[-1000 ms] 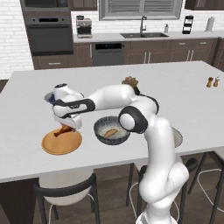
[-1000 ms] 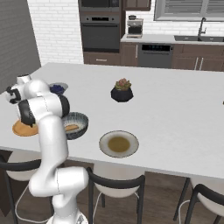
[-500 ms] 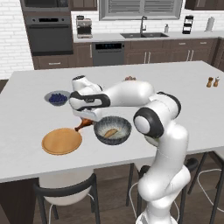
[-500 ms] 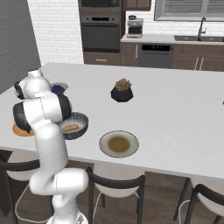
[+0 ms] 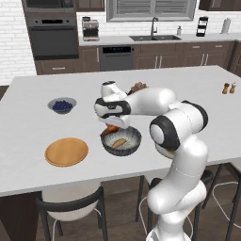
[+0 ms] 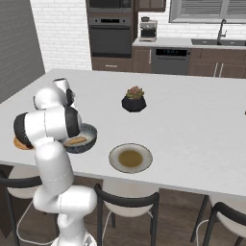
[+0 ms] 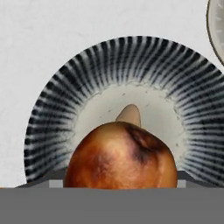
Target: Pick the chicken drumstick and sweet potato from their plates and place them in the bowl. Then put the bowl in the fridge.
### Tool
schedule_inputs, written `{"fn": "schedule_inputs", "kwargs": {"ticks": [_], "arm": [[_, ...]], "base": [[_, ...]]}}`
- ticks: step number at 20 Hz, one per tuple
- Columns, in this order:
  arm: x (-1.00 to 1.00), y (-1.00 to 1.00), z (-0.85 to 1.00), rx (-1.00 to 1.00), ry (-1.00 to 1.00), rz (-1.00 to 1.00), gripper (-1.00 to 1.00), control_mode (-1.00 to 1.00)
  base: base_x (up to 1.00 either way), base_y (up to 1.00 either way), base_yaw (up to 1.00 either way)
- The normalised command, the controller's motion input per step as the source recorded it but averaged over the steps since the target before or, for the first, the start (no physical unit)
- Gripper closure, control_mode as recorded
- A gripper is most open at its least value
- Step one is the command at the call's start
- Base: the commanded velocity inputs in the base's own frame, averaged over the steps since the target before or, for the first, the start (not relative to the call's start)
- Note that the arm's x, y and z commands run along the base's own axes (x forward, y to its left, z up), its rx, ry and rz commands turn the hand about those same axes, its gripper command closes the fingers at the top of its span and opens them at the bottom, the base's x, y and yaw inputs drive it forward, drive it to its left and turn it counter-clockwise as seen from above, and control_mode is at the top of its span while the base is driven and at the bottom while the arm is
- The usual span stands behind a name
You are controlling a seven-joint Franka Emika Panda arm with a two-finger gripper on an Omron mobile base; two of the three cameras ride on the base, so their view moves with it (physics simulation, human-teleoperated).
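Observation:
My gripper point(image 5: 112, 126) is shut on the reddish-brown chicken drumstick point(image 5: 111, 130) and holds it just over the left rim of the dark speckled bowl point(image 5: 135, 135). Seen from the hand, the drumstick's point(image 7: 120, 157) bulbous end hides my fingertips, with the bowl point(image 7: 87, 74) right beneath. The tan sweet potato point(image 7: 129, 115) lies on the bowl's pale bottom and also shows as the sweet potato point(image 5: 119, 142). The orange plate point(image 5: 66, 151) lies bare to the left. The grey plate point(image 6: 130, 158) with a brownish centre sits right of the bowl point(image 6: 89, 132).
A small pale bowl of blue berries point(image 5: 62, 105) stands behind the orange plate. A potted plant point(image 6: 134, 99) is at mid-counter and two shakers point(image 5: 228, 88) at the far right. Stools point(image 5: 70, 204) line the counter's near edge.
The arm has swung right from the orange plate to the bowl, carrying the drumstick off the plate. The plate now lies bare.

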Motion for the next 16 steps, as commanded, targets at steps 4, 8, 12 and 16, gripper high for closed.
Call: {"fn": "schedule_inputs", "kwargs": {"ticks": [4, 8, 12, 16], "arm": [[0.37, -0.37, -0.34, 0.0, 0.0, -0.01, 1.0, -1.0], [-0.05, 0.0, -0.4, 0.0, 0.0, -0.01, 1.0, -1.0], [-0.08, 0.08, -0.35, 0.0, 0.0, -0.02, -1.0, -1.0], [-0.02, -0.19, -0.08, 0.04, 0.0, 0.0, -1.0, -1.0]], "base": [[0.0, 0.0, 0.0], [0.0, 0.0, 0.0], [0.0, 0.0, 0.0], [0.0, 0.0, 0.0]]}}
